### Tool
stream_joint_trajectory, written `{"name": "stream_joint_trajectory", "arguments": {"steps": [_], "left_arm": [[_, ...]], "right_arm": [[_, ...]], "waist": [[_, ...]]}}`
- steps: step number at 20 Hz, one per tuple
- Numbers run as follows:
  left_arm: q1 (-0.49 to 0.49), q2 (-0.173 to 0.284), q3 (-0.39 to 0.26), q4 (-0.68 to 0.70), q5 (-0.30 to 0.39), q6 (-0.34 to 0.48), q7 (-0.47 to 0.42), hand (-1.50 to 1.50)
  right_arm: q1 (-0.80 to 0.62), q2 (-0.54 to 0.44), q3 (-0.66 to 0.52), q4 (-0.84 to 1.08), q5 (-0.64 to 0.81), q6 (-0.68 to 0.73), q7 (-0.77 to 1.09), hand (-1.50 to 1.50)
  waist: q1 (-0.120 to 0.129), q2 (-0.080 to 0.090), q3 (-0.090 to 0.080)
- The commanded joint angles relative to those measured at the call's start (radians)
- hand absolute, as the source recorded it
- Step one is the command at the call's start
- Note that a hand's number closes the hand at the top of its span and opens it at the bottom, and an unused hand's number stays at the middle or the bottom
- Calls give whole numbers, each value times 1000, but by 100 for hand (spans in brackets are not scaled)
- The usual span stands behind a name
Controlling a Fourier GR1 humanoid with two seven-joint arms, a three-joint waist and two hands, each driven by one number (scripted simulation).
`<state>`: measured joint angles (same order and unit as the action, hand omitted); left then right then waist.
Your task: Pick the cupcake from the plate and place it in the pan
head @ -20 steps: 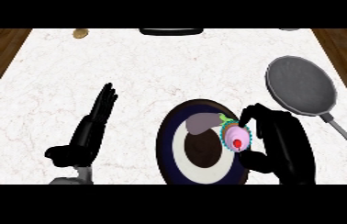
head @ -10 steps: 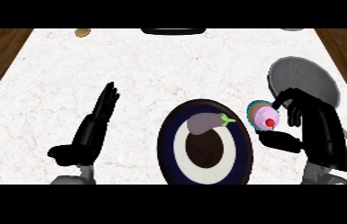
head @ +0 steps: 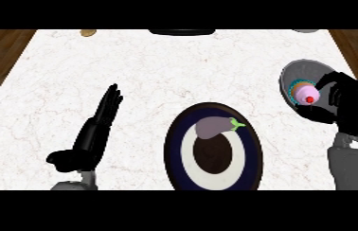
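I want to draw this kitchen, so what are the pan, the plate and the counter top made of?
The pan looks like dull grey metal: flat grey, no shine. The plate looks like glazed ceramic, going by its smooth dark blue rim and white ring. The counter top looks like polished marble or stone, white with thin reddish veins. These are guesses from colour and pattern only.

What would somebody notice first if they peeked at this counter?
Probably the pink cupcake with a red dot on top, held in the right hand over the grey pan at the right side. Next comes the big dark plate near the middle front, with a purple eggplant lying on it. The left hand rests open at the left, fingers straight.
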<state>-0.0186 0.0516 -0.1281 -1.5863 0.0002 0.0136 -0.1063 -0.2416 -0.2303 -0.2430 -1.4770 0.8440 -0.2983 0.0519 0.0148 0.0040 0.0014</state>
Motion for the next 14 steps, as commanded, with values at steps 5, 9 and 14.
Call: {"name": "stream_joint_trajectory", "arguments": {"steps": [5, 9, 14], "left_arm": [[-13, 13, 12, -14, 7, -15, 29, 0], [-34, -32, -30, 47, -33, 12, -23, 0], [-41, -25, -27, 21, -17, -3, 12, 0]], "right_arm": [[-267, -156, -217, 486, -176, -162, -273, 150], [-366, -164, -249, 775, -205, -263, -459, 150], [-455, -276, -248, 978, -180, -117, -366, 150]], "waist": [[10, 4, 1], [17, 10, 1], [34, 14, 1]]}}
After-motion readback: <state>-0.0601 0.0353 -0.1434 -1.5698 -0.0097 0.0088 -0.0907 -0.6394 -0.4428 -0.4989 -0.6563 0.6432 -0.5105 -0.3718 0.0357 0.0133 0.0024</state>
